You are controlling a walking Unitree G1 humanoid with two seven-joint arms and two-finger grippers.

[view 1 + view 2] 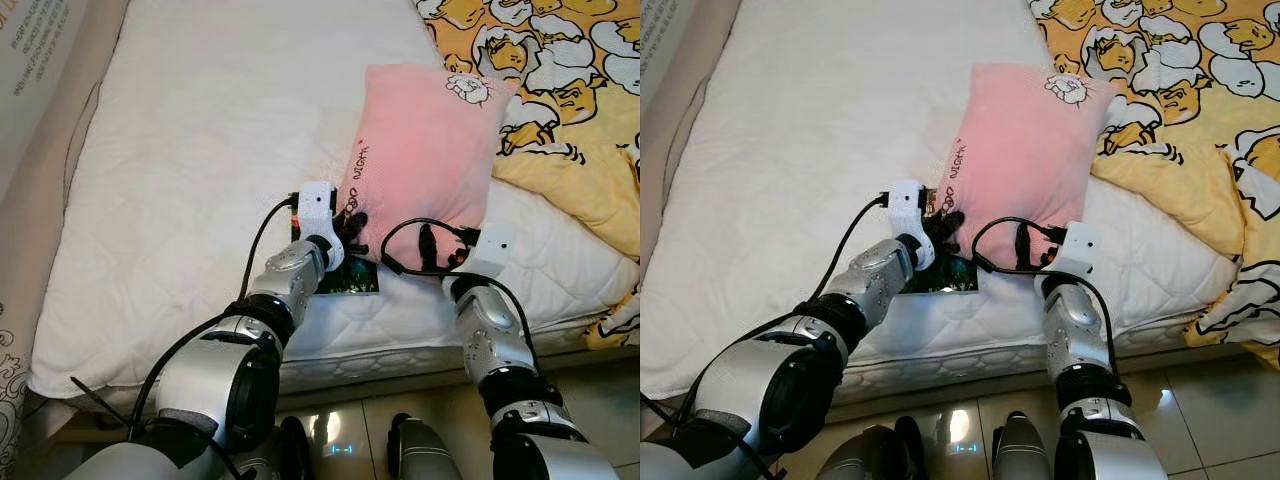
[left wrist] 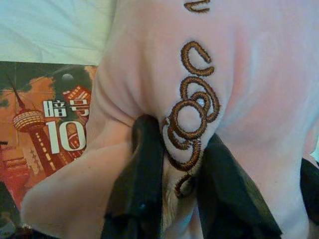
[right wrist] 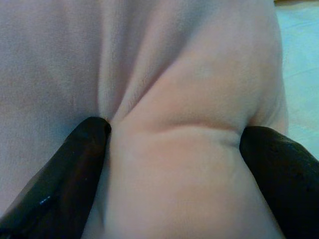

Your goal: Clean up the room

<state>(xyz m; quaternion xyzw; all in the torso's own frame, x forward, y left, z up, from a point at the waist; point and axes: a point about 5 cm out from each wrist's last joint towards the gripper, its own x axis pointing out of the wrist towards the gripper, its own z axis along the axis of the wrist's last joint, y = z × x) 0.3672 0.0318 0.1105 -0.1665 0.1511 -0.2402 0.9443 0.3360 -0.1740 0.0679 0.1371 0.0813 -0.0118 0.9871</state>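
Pillow (image 1: pixel 425 160), pink, long axis running near-to-far on mattress (image 1: pixel 180 180); left gripper (image 1: pixel 345 228) and right gripper (image 1: pixel 435 248) each pinch its near edge, fabric bunched between fingers.

Bright, even daylight in the head views; right wrist view soft, dimmer and close-blurred.
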